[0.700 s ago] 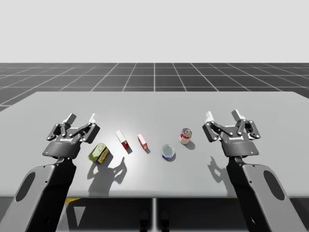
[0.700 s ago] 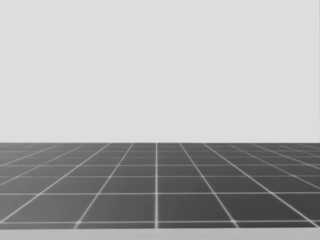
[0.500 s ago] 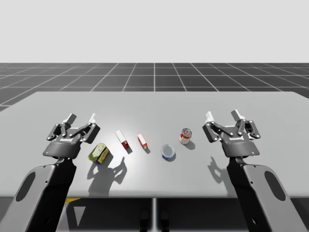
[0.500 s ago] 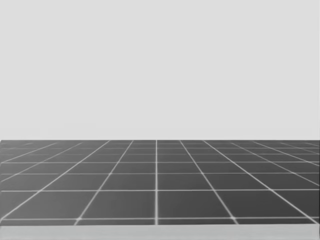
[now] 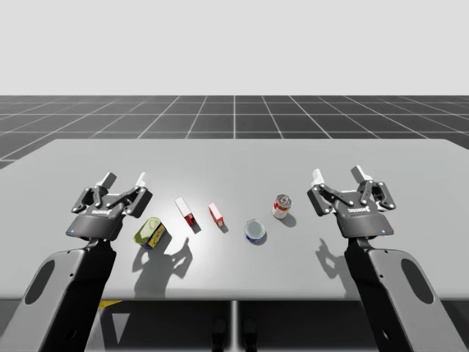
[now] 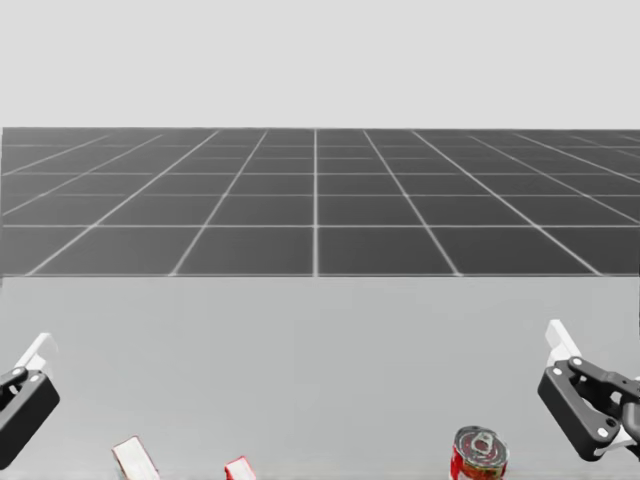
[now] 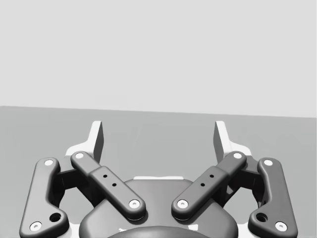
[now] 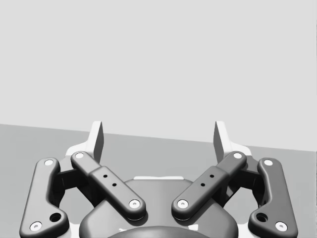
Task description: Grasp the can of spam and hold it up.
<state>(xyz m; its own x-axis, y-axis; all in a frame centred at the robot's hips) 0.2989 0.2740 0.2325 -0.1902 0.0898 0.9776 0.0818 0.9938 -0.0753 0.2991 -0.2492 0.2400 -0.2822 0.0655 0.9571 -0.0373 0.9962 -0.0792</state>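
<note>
Yellow-green and lying on the counter (image 5: 234, 158), the can of spam (image 5: 149, 233) is found just to the right of the left gripper (image 5: 124, 178) and nearer the robot than that gripper's open end, with its long axis seemingly slanted away from the near edge. Both that gripper and the right gripper (image 5: 338, 174), well apart from the can, are held spread wide with nothing between them.
</note>
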